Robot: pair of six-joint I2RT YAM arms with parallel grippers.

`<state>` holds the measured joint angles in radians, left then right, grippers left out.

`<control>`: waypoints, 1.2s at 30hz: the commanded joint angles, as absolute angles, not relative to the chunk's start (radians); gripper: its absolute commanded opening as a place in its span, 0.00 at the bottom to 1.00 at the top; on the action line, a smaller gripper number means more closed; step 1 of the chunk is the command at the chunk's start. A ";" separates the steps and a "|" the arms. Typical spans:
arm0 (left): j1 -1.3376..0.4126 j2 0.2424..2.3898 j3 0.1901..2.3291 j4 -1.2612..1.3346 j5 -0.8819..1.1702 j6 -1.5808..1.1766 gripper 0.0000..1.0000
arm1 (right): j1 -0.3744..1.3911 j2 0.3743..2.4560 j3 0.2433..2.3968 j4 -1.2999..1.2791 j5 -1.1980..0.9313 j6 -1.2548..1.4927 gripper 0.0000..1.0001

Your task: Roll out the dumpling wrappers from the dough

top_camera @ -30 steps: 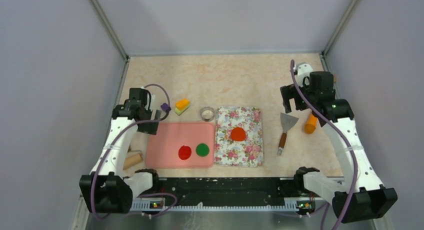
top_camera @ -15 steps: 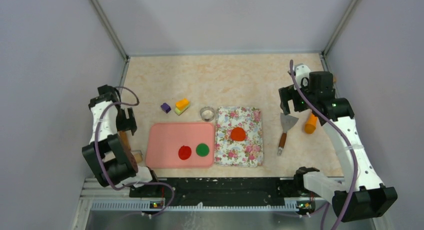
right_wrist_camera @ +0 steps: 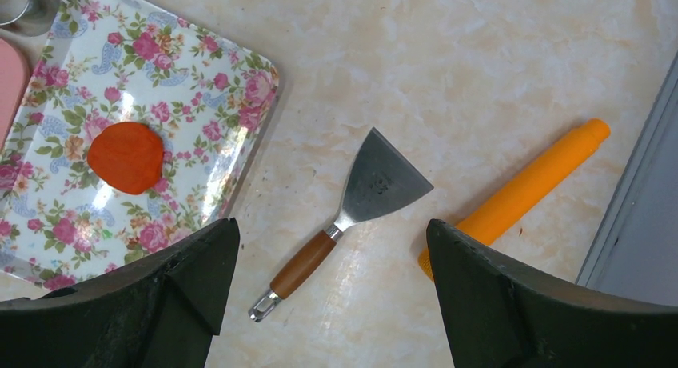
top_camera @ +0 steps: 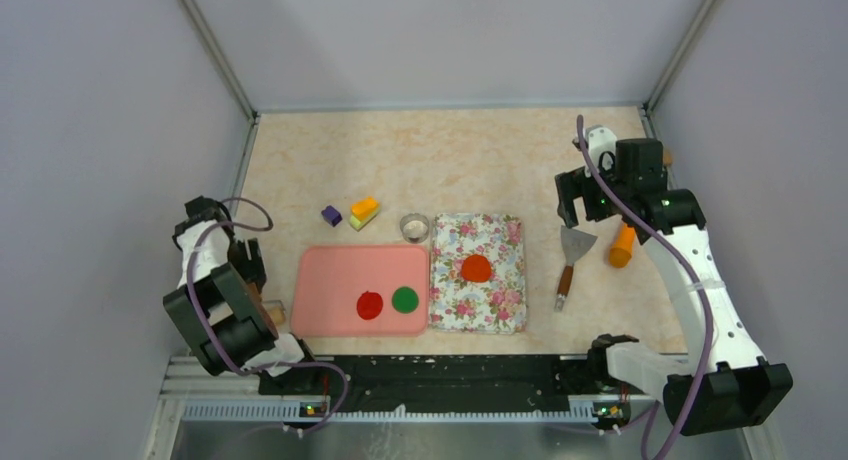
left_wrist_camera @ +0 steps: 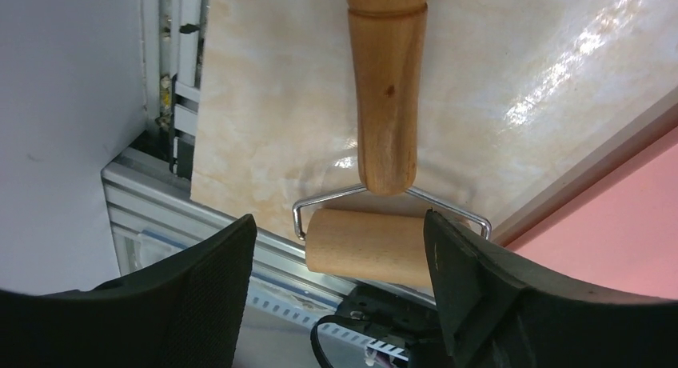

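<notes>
The dough (top_camera: 476, 268) is a flattish orange-red blob on the floral tray (top_camera: 500, 302); it also shows in the right wrist view (right_wrist_camera: 125, 157). Red (top_camera: 369, 305) and green (top_camera: 404, 299) wrapper discs lie on the pink tray (top_camera: 330, 270). A wooden roller (left_wrist_camera: 372, 248) with a wooden handle (left_wrist_camera: 387, 88) lies at the table's near left edge. My left gripper (left_wrist_camera: 337, 220) is open and empty, its jaws spread on either side of the roller head, above it. My right gripper (right_wrist_camera: 332, 224) is open and empty, high over the scraper (right_wrist_camera: 352, 204).
An orange stick (top_camera: 622, 247) lies right of the scraper (top_camera: 570, 265). A metal ring cutter (top_camera: 414, 225), a yellow-orange block (top_camera: 364, 212) and a purple block (top_camera: 331, 215) sit behind the trays. Walls stand close at left and right.
My left arm has swung from the pink tray's far left corner back to the table's near left edge, over the roller. My right arm has barely moved.
</notes>
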<state>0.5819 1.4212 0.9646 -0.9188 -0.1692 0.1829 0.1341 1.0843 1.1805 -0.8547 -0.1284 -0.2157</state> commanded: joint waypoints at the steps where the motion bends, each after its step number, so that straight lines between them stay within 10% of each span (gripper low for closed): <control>1: 0.595 1.388 0.913 -0.816 -0.119 0.263 0.79 | 0.128 1.086 1.227 -0.849 -0.147 -0.206 0.89; 20: 0.623 1.482 0.818 -0.727 0.064 0.377 0.36 | 0.128 1.077 1.213 -0.841 -0.131 -0.213 0.88; 32: 0.627 1.565 0.795 -0.682 -0.048 0.380 0.53 | 0.128 1.083 1.207 -0.834 -0.142 -0.209 0.88; 36: 0.643 1.549 0.782 -0.680 -0.017 0.410 0.28 | 0.128 1.085 1.205 -0.834 -0.143 -0.209 0.88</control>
